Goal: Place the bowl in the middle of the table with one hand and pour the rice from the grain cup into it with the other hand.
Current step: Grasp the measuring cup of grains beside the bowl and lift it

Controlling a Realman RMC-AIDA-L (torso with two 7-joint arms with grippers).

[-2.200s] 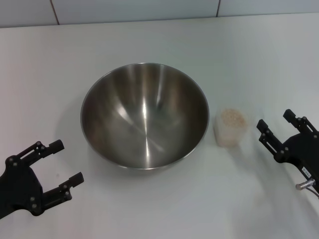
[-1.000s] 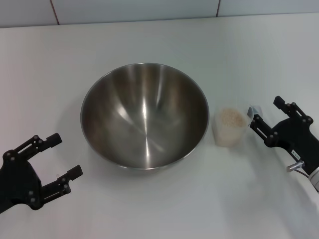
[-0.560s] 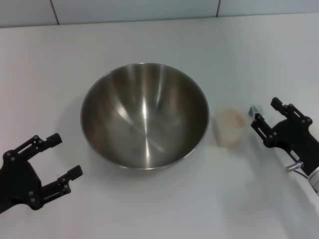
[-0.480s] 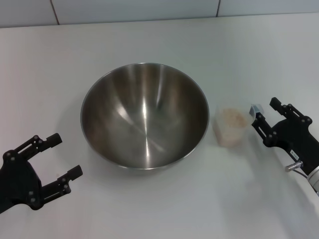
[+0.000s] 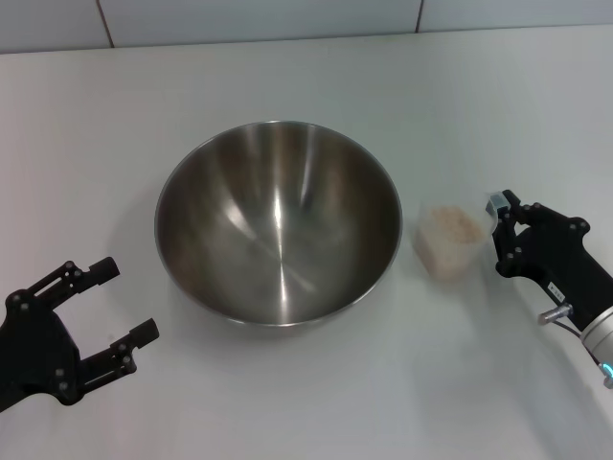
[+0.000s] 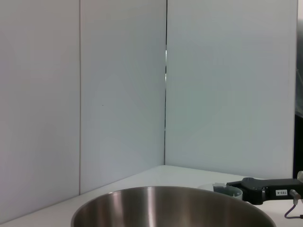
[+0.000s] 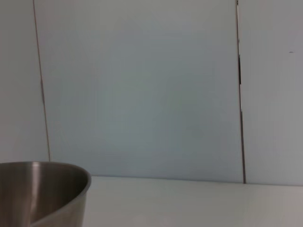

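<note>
The steel bowl [image 5: 278, 222] stands empty in the middle of the white table [image 5: 306, 86]. It also shows in the left wrist view [image 6: 165, 208] and in the right wrist view [image 7: 42, 191]. The clear grain cup [image 5: 446, 241], full of rice [image 5: 450, 226], stands just right of the bowl. My right gripper [image 5: 502, 233] is at the cup's right side, shut on the small grey tab at its rim. My left gripper [image 5: 129, 299] is open and empty at the table's near left, apart from the bowl.
Grey-white tiles [image 5: 259, 19] run along the table's far edge. The left wrist view shows the right gripper [image 6: 265, 189] beyond the bowl's rim, with tiled wall behind.
My right gripper has moved left to the grain cup and its fingers have come together on the cup's tab; the cup has shifted slightly. The left gripper and the bowl have not moved.
</note>
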